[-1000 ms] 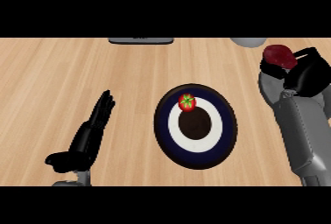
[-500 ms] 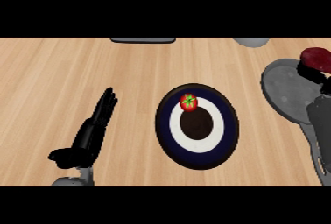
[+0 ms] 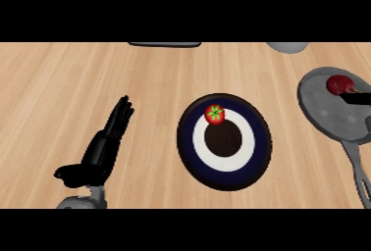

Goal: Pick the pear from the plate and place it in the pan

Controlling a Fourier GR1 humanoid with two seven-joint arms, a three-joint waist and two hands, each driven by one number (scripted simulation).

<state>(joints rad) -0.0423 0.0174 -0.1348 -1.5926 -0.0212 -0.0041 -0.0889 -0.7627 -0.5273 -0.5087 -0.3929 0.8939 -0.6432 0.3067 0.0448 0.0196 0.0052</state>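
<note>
A dark red pear (image 3: 339, 84) lies in the grey pan (image 3: 333, 117) at the right, near the pan's far side. Only a black sliver of my right hand (image 3: 360, 98) shows at the right edge, just beside the pear; whether it touches the fruit is unclear. The round plate (image 3: 190, 162), dark blue with a white ring and a dark centre, sits mid-counter. A small red fruit with a green top (image 3: 215, 113) rests on its far part. My left hand (image 3: 101, 147) lies open on the counter left of the plate, fingers straight and pointing away.
The pan's handle (image 3: 357, 166) runs toward the lower right edge. A flat dark object (image 3: 165, 44) and a grey rounded object (image 3: 288, 47) sit at the counter's far edge. Bare wood lies between my left hand and the plate.
My right forearm and hand have drawn off to the right, almost out of view. The pear they carried over the pan now lies in it. The left hand has not moved.
</note>
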